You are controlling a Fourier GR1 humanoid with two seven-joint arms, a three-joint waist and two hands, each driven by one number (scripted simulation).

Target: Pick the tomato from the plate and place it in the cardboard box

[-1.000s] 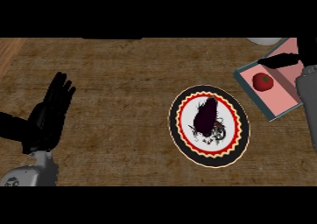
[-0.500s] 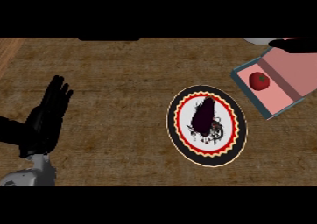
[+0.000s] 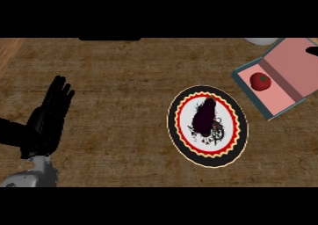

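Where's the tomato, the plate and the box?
tomato (image 3: 260,81), head view, middle of its red skin.
plate (image 3: 172,125), head view, its black left rim.
cardboard box (image 3: 277,99), head view, bare pink floor.

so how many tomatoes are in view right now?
1. The tomato lies inside the cardboard box at the upper right. None shows on the plate, though the dark item lying on it could hide something.
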